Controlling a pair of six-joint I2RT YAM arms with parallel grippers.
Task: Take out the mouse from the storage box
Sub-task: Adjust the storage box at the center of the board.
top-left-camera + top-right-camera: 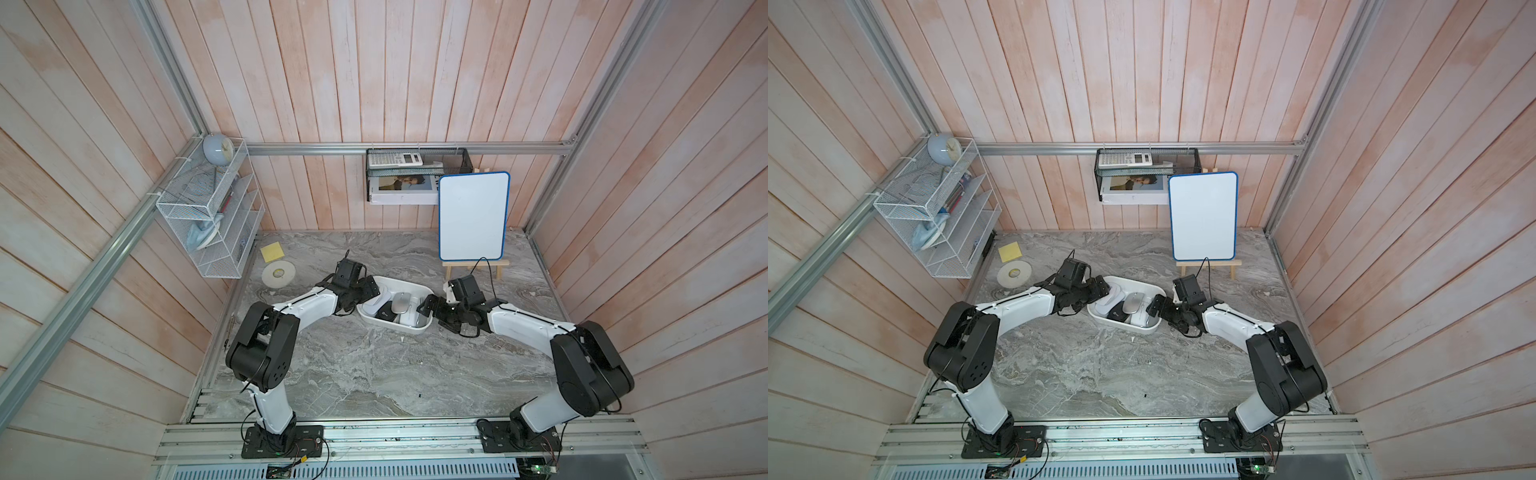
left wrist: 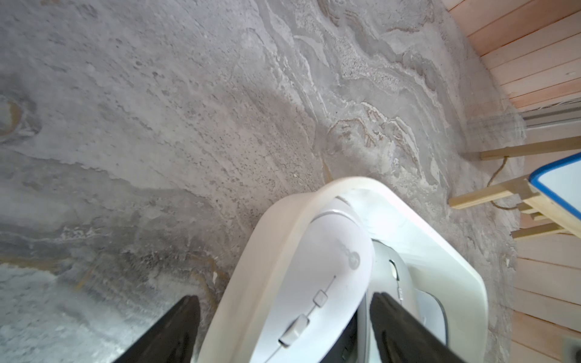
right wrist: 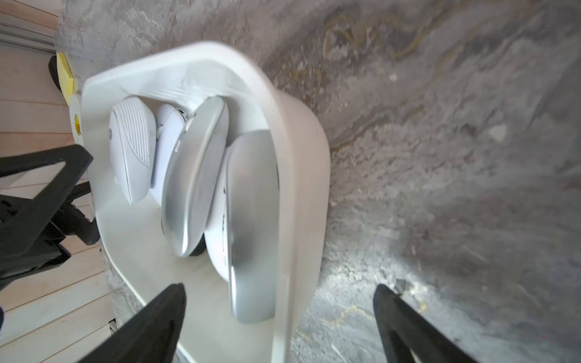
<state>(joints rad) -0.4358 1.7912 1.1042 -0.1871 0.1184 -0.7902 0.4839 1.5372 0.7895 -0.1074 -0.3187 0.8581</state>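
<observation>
Mice [image 1: 402,303]: several, all in the box [image 1: 397,329], piled close, some overlapping. In both top views the box [image 1: 1125,328] sits on the table [image 1: 374,374] between the two grippers, one at each short end.

At the left gripper [image 1: 369,290], the jaws are spread wide with nothing clamped. In its wrist view the left gripper [image 2: 284,297] straddles the end wall of the box [image 2: 251,251]. One finger [image 2: 176,327] hangs outside over the table; the other finger [image 2: 402,327] is inside the box. Between them lie the wall and a white mouse [image 2: 320,267], button end toward the gripper. A silver mouse [image 2: 385,251] lies just beside the inner finger; contact cannot be told.

At the right gripper [image 1: 428,306], the jaws are likewise wide and hold nothing. In its wrist view the right gripper [image 3: 279,288] has the box rim running between its fingers. One is inside above bare floor, one outside over the table. Just ahead of the inner finger the silver mouse [image 3: 195,176] leans on a white mouse, which lies between it and a second silver mouse [image 3: 251,220] along the wall. Beyond those is a ribbed mouse [image 3: 132,147], nearest the left gripper [image 3: 47,188]. Whether it is the straddled one cannot be told.

A black mouse [image 1: 386,314] sits low in the pile, closer to the left gripper.
</observation>
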